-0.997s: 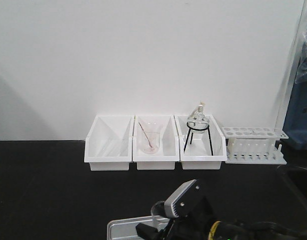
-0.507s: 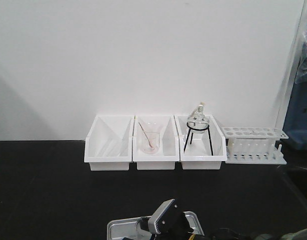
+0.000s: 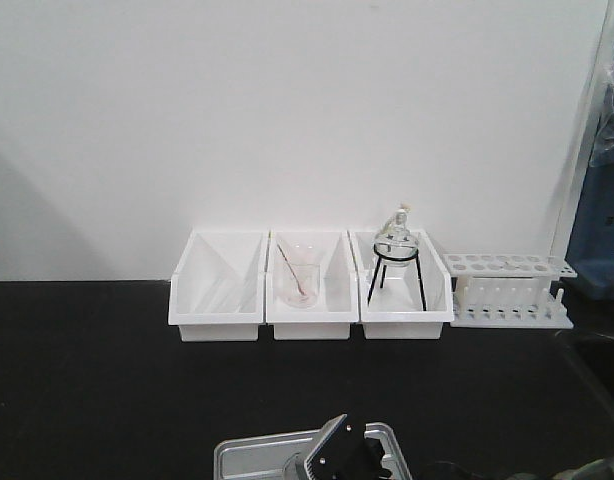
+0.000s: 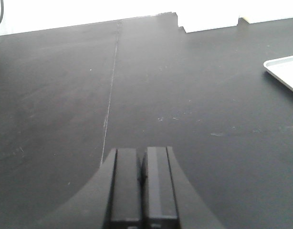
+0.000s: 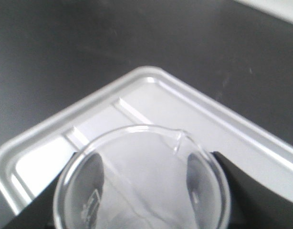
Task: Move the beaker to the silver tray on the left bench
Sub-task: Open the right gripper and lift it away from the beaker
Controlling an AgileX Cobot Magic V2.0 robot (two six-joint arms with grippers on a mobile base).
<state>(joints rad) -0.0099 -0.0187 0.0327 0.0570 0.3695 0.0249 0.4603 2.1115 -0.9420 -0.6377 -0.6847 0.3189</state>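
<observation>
Right hand pinching beaker over silver tray; left hand pressed together.

Left fingers pressed together; right fingers clamped on the beaker.

No legible text (labels included).

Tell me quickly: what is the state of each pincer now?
Left pincer: closed, holding nothing.
Right pincer: closed on the beaker, above the silver tray.
</observation>
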